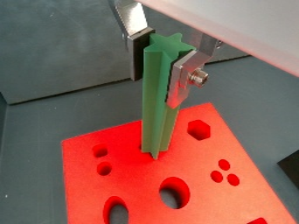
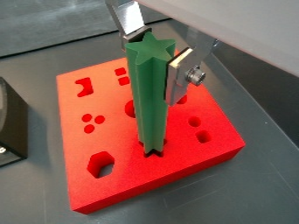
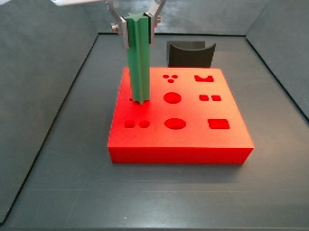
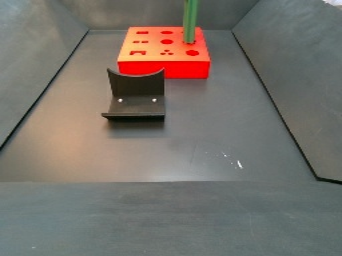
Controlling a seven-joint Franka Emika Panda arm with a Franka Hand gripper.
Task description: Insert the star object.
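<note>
One star object (image 2: 149, 96) is being held upright near its top by the gripper (image 2: 153, 54), jaws closed against its sides, its lower end at the top of a hole of the single red block (image 3: 193, 135). The rod's top is being cropped in a side view (image 4: 190, 22). One dark curved block (image 4: 136, 95) is lying well apart on open floor.

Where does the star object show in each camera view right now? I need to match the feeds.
Wrist view: star object upright, mid-frame, pincer at its top.
Wrist view: star object upright, mid-frame, foot at red block.
Side view: star object upper left of centre.
Side view: star object at top edge.
Shared landmark: the red block.
</note>
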